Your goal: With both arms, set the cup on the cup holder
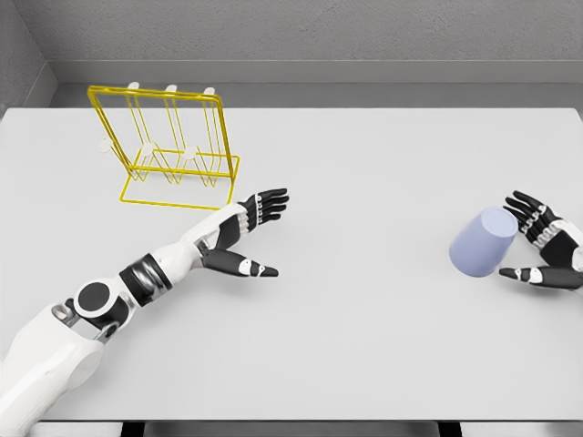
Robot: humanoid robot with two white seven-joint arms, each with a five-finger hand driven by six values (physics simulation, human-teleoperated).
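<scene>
The cup [485, 241] lies tilted on the white table [364, 346] at the right, its narrow base toward the camera, and the right hand [544, 250] cups its far side with fingers spread, not closed on it. It looks light, rigid and smooth, so wrapping the wall mid-body seems safest. The left hand [244, 235] hovers open mid-table. Farther back stands the yellow wire cup holder [168, 150].

1 head camera looks down and forward over the whole table [364, 346] toward the back wall [319, 32].
</scene>
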